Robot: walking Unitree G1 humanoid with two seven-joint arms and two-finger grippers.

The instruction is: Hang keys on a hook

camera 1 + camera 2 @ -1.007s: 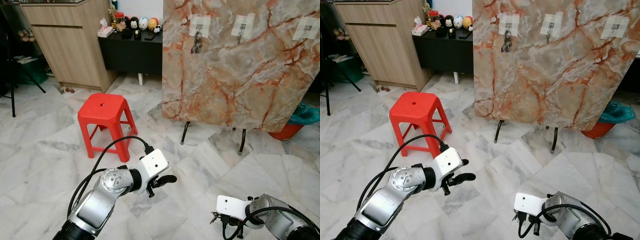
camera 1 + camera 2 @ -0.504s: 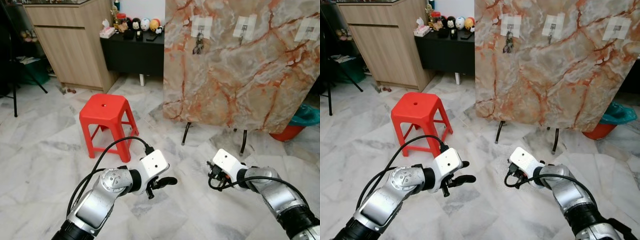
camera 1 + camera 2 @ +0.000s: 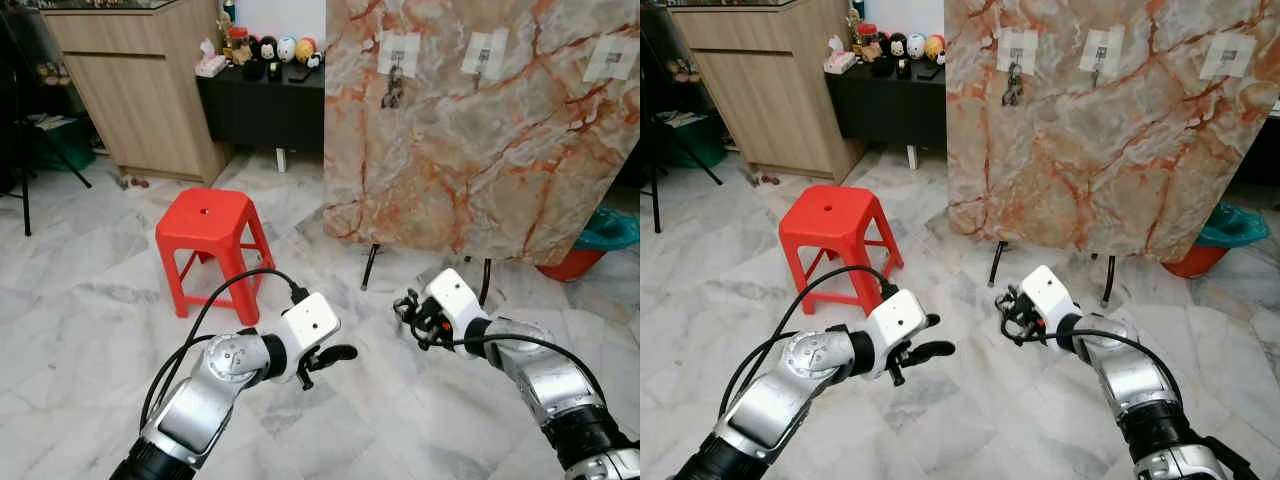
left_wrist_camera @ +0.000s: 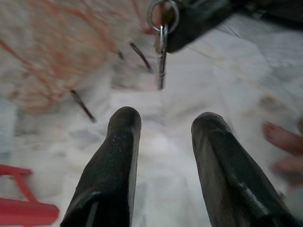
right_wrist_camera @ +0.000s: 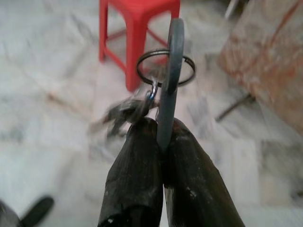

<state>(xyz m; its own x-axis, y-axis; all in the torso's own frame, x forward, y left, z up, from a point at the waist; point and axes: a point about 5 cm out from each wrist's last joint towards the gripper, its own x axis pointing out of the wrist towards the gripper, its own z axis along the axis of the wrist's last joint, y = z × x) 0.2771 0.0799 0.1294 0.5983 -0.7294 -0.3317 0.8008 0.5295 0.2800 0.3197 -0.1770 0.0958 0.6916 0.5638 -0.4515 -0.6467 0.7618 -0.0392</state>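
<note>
Pinching a flat grey tag between its two black fingers, the right gripper [image 5: 163, 137] holds the keys [image 5: 124, 109] out over the marble floor [image 3: 90, 330], the ring threaded round the tag and the keys dangling off to one side. From the head, that gripper sits in front of the robot at mid height, turned toward the left gripper [image 3: 338, 354], which hovers just across from it with its fingers [image 4: 118, 161] spread apart and nothing between them. From the left wrist, a key hangs from the ring beyond those parted fingers, not touching them.

Beyond both arms stands a marble-patterned board [image 3: 470, 150] on thin black legs. Three white patches sit along its top, each with a hook [image 3: 484, 60]; the leftmost one already carries a bunch of keys [image 3: 392, 92]. A red stool [image 3: 208, 235] stands on the floor to the robot's left, well apart from the board, with a wooden cabinet [image 3: 140, 80] and a dark sideboard [image 3: 262, 100] behind it.
</note>
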